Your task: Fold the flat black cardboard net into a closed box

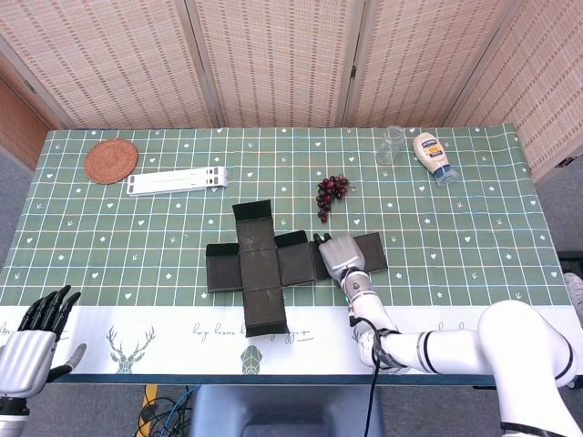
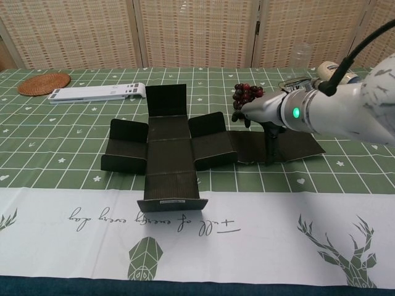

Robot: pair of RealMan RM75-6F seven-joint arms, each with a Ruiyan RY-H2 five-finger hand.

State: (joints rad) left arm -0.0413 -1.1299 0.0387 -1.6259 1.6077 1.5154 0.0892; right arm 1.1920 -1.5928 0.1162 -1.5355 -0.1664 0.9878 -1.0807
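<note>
The white border strip of the tablecloth [image 2: 259, 246] carries cursive script, seen upside down in the chest view; it reads "full of energy every day". The mayonnaise bottle [image 1: 432, 156] bears a blue label too small to read. A pale sticker on the cardboard net's [image 2: 170, 154] near flap is illegible.

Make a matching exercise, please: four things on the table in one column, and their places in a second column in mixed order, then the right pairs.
Things
1. woven coaster
2. mayonnaise bottle
3. grapes
4. right hand

Places
A. far right of the table, lying by the clear glass
B. over the right arm of the black cardboard net
C. far left corner
D. just behind the net, near the middle

Pairs: 1-C, 2-A, 3-D, 4-B
</note>
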